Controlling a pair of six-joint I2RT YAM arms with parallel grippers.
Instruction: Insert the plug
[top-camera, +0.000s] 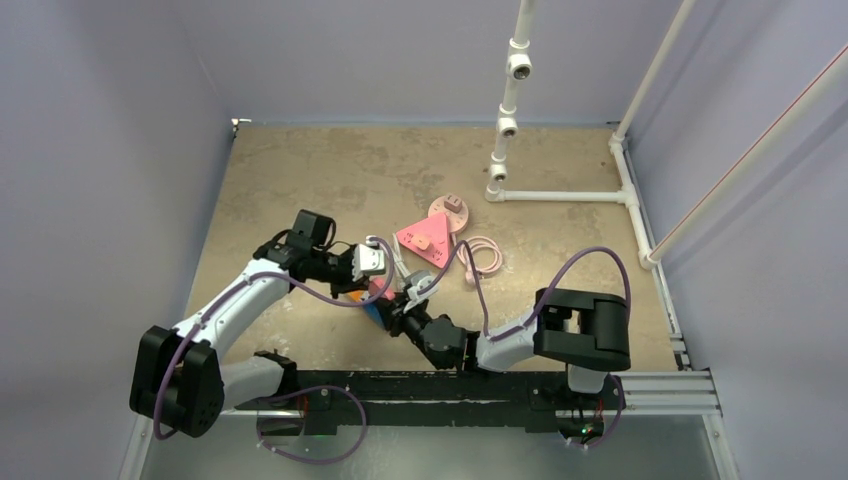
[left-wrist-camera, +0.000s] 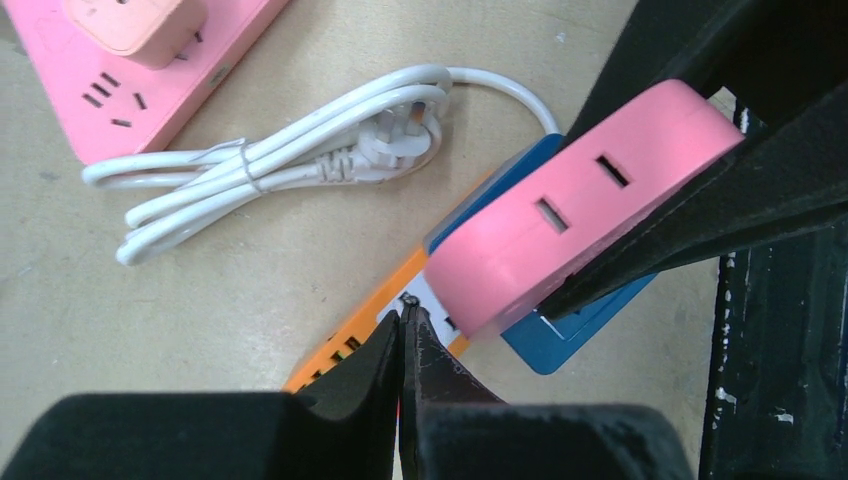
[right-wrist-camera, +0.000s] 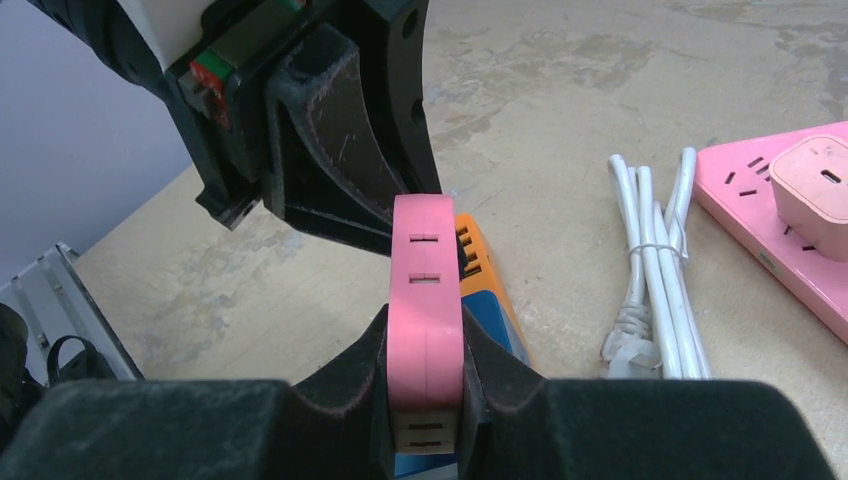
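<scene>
My right gripper (right-wrist-camera: 427, 395) is shut on a flat pink adapter block (right-wrist-camera: 427, 290) with slot pairs along its edge, and holds it on edge just above an orange and blue power strip (right-wrist-camera: 480, 270). In the left wrist view the pink block (left-wrist-camera: 560, 220) sits between the right gripper's black fingers (left-wrist-camera: 720, 215), over the strip (left-wrist-camera: 345, 345). My left gripper (left-wrist-camera: 405, 312) is shut, its tips at the block's lower corner above the strip's white face. From above, both grippers (top-camera: 385, 272) (top-camera: 410, 300) meet at the table's near middle.
A bundled white cable with its plug (left-wrist-camera: 385, 145) lies on the table beside the strip. A pink triangular power strip (top-camera: 425, 238) carrying a pink cube adapter (right-wrist-camera: 820, 180) lies beyond it. A white pipe frame (top-camera: 505, 130) stands at the back right.
</scene>
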